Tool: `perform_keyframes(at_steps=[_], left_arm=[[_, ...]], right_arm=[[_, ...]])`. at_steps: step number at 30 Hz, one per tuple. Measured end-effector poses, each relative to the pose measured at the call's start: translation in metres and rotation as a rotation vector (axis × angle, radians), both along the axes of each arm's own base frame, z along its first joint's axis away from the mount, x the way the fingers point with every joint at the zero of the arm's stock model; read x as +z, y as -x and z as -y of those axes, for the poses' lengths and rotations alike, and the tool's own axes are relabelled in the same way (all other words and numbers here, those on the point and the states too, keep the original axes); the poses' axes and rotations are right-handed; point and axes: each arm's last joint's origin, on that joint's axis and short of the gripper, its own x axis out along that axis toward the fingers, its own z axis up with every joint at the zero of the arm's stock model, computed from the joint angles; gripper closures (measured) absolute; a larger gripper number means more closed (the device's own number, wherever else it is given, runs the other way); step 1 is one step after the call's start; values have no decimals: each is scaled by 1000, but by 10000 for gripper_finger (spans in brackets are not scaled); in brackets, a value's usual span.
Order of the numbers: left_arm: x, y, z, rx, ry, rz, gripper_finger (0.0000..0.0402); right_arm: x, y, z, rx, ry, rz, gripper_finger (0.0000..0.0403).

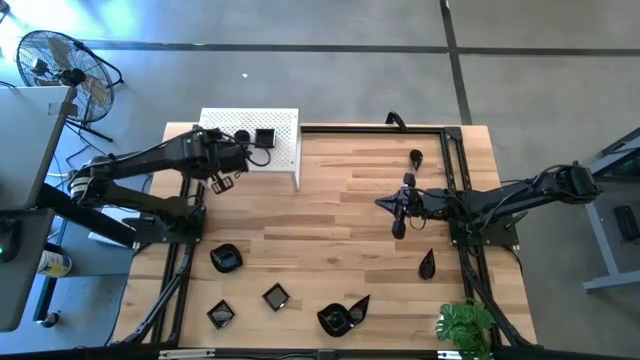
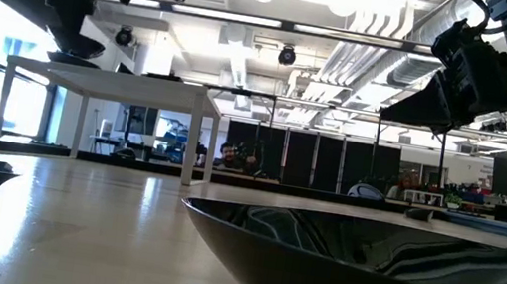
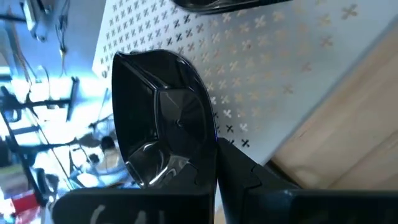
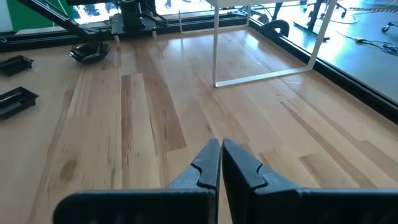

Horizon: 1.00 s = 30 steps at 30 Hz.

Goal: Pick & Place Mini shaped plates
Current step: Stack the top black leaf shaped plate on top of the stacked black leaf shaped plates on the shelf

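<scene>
Two end effectors | L end effector (image 3: 214, 155) clamped on black plate (image 3: 163, 134), over white perforated stand (image 1: 285, 150) at counter (image 1: 340, 240) far-left corner | R end effector (image 4: 221, 163) fingers together, empty, above counter nr right edge | other mini plates (image 1: 276, 296) along near edge, some by right edge

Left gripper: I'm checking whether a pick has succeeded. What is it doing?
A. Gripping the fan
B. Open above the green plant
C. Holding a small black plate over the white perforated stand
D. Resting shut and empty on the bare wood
C. The left wrist view shows the left gripper shut on a glossy black plate against the white perforated stand, and the high view puts that gripper at the stand's edge.
</scene>
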Motion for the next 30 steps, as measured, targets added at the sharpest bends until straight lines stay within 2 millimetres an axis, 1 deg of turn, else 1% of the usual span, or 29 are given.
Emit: perform_keyframes(at_steps=[7,13,26,30], left_arm=[[-9,4,0,-30,-30,-59,401],[-14,3,-1,-70,-50,-105,401],[-14,1,-2,-104,-86,-130,397],[-14,1,-10,-74,-82,-107,397]], right_arm=[[0,0,0,6,-4,1,396],[0,0,0,3,-12,3,396],[0,0,0,3,-13,4,396],[0,0,0,4,-13,4,396]])
